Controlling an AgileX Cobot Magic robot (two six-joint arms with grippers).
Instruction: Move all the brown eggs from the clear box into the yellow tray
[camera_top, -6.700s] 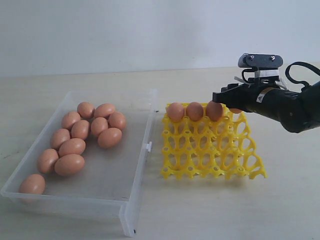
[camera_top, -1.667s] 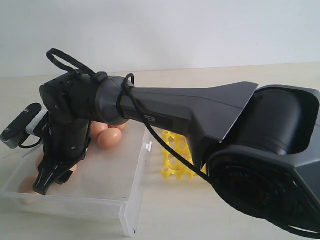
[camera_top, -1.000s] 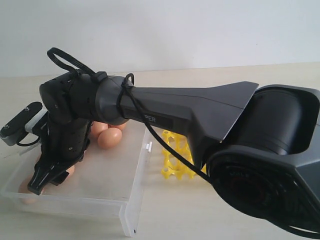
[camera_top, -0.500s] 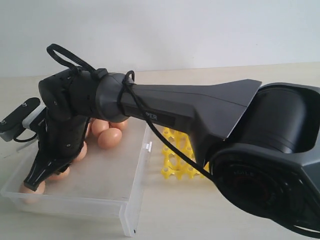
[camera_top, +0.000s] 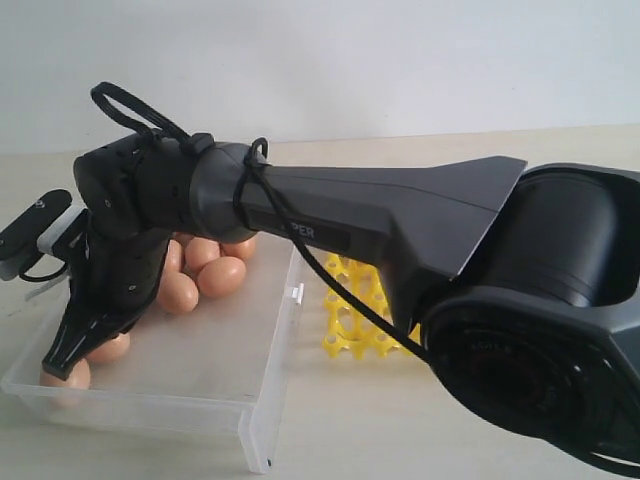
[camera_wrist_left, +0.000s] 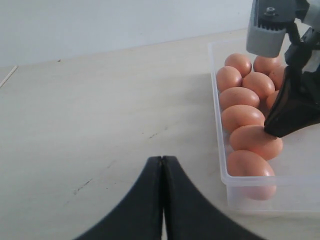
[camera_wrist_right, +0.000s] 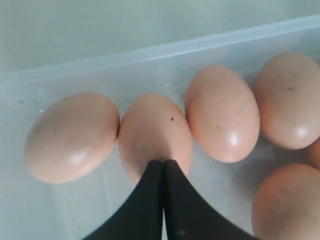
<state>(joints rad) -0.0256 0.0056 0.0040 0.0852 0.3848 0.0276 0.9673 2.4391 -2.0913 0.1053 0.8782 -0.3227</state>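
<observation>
Right fingers (camera_wrist_right: 148, 200) have closed, tips seemingly resting on one brown egg (camera_wrist_right: 152, 127)

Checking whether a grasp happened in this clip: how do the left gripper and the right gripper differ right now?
The left gripper is over bare table, outside the clear box; the right gripper reaches into the box. The right gripper's tips sit on a brown egg, seemingly touching it; the left gripper has nothing at its tips. Both are black, shut, and hold no egg.
</observation>
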